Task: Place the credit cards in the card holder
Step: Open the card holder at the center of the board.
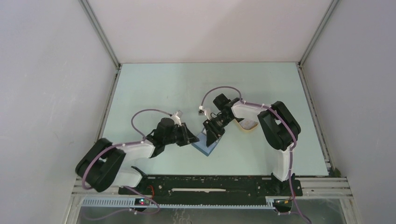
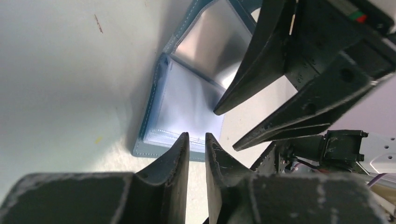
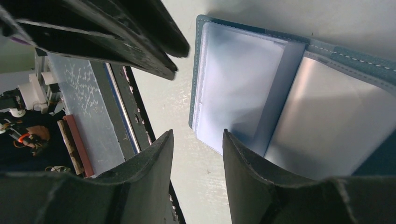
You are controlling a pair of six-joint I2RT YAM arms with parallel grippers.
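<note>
The open teal-blue folding wallet lies on the pale worktop. The left claw, nearly closed, sits just by its near edge.

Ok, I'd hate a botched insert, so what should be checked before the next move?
1. Card holder lies open, pockets facing up: ok.
2. Credit card held by either gripper: not ok, none shows between the fingers.
3. Right gripper open and empty by the holder: ok.
4. Left gripper, jaws nearly together at the holder's edge; pinching it or not: cannot tell.
5. Grippers clear of each other: ok, though close.
6. Cards in the beige tray, mostly hidden behind the right arm: cannot tell.
</note>
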